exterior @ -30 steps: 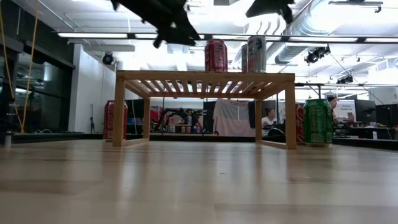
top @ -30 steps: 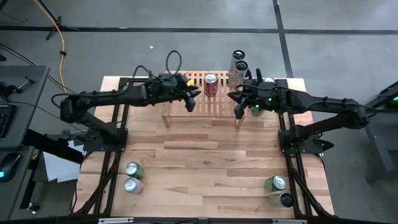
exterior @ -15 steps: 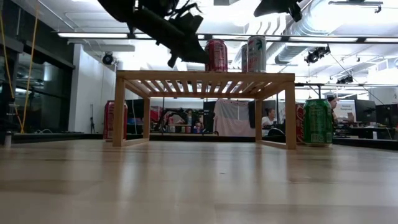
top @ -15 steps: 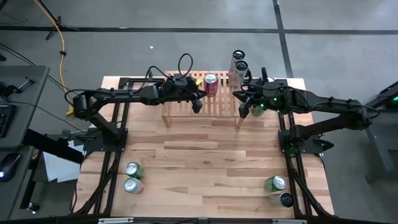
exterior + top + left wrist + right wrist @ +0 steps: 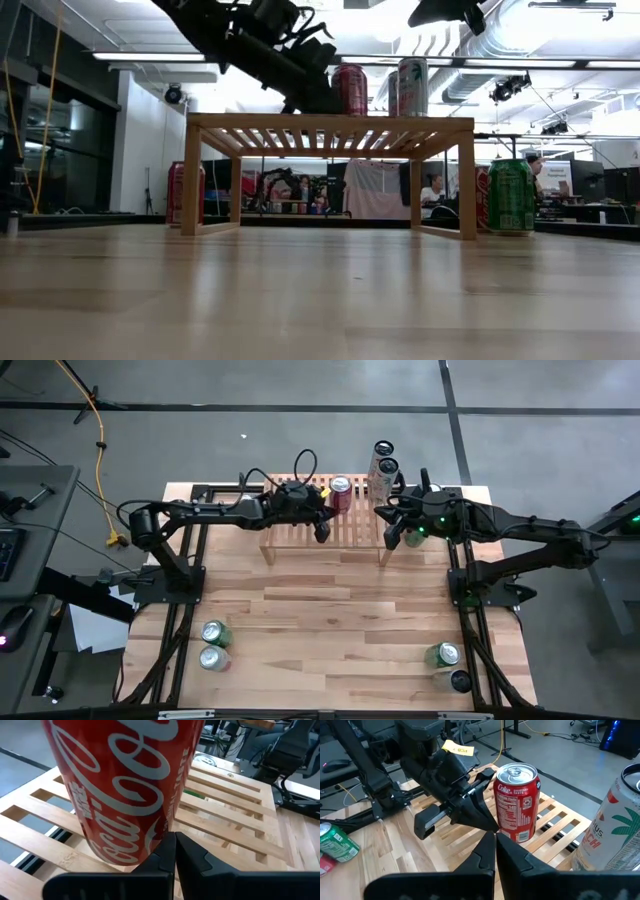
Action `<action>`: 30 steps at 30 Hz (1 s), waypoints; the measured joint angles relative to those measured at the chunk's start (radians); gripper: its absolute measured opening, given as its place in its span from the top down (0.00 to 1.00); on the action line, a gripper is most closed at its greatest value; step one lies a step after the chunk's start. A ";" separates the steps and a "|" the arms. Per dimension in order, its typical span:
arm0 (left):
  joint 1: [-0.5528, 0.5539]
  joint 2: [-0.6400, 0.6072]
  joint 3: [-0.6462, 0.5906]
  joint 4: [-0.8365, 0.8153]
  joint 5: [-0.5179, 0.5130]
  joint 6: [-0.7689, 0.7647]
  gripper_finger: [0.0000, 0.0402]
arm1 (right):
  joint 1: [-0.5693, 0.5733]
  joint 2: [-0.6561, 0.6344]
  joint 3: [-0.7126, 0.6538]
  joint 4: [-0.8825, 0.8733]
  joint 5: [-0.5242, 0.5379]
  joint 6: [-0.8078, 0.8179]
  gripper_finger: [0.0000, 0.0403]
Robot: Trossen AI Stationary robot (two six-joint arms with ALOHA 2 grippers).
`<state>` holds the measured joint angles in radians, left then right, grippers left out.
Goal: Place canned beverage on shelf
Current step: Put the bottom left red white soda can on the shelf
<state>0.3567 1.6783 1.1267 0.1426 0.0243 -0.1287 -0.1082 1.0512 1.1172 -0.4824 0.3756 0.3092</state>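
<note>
A red canned beverage stands upright on the slatted top of the light-wood shelf at the table's far side. My left gripper is shut, and its tips are right at the can's lower side. My right gripper is also shut, with nothing in it. It hovers above the shelf's right end and faces the can. My left gripper has its shut fingertips at the red can's lower side wall. They come slanting down from the table's left. I cannot tell whether they touch the wall. The can stands upright with its base on the slats.
Two tall white cans stand at the shelf's far right end. A green can stands on the table right of the shelf, and a red one left of it. More cans stand near left and near right.
My left gripper has moved down and toward the table's right, over the shelf, up to the red can's lower side. The can stays upright on the slats. My right gripper has kept still.
</note>
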 joint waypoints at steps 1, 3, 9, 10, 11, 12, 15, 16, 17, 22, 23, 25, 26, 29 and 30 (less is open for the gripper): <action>0.002 0.000 0.000 0.002 0.000 0.001 1.00 | 0.000 0.000 0.000 0.000 0.000 0.000 1.00; 0.004 0.000 0.000 0.016 -0.004 0.001 1.00 | 0.000 0.000 0.000 0.000 0.000 0.000 1.00; 0.020 0.000 0.000 0.078 -0.016 0.034 1.00 | 0.000 0.000 0.000 0.000 0.000 0.005 1.00; 0.024 0.000 0.000 0.083 -0.016 0.035 1.00 | 0.000 0.000 0.000 0.000 0.000 0.005 1.00; 0.029 0.000 0.000 0.087 -0.016 0.035 1.00 | 0.000 0.000 0.000 0.000 0.000 0.005 1.00; 0.032 0.000 0.000 0.092 -0.017 0.035 1.00 | 0.000 0.000 0.000 0.001 0.000 0.005 1.00; 0.044 0.000 0.000 0.106 -0.017 0.035 1.00 | 0.000 0.000 0.000 0.001 0.000 0.005 1.00; 0.047 0.000 0.000 0.111 -0.018 0.035 1.00 | 0.000 0.000 0.000 0.001 0.000 0.005 1.00; 0.050 0.000 0.000 0.118 -0.017 0.036 1.00 | 0.000 0.000 0.000 0.001 0.000 0.005 1.00; 0.060 0.012 0.001 0.149 -0.016 0.036 1.00 | 0.000 0.000 0.000 0.001 -0.001 0.005 1.00; 0.062 0.012 0.001 0.157 -0.013 0.036 1.00 | 0.000 0.000 0.000 0.001 -0.001 0.005 1.00; 0.063 0.011 0.001 0.158 -0.014 0.035 1.00 | 0.000 0.000 0.000 0.001 -0.005 0.005 1.00; 0.063 0.010 0.002 0.152 -0.011 0.036 1.00 | 0.000 0.000 0.000 0.001 -0.008 0.005 1.00; 0.062 -0.022 0.000 0.121 0.007 0.036 1.00 | 0.000 0.000 0.000 0.001 -0.014 0.005 1.00; 0.062 -0.042 0.000 0.120 0.016 0.036 1.00 | 0.000 0.000 0.000 0.001 -0.014 0.005 1.00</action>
<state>0.4191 1.6363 1.1263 0.2625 0.0404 -0.0925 -0.1081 1.0512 1.1172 -0.4812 0.3618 0.3138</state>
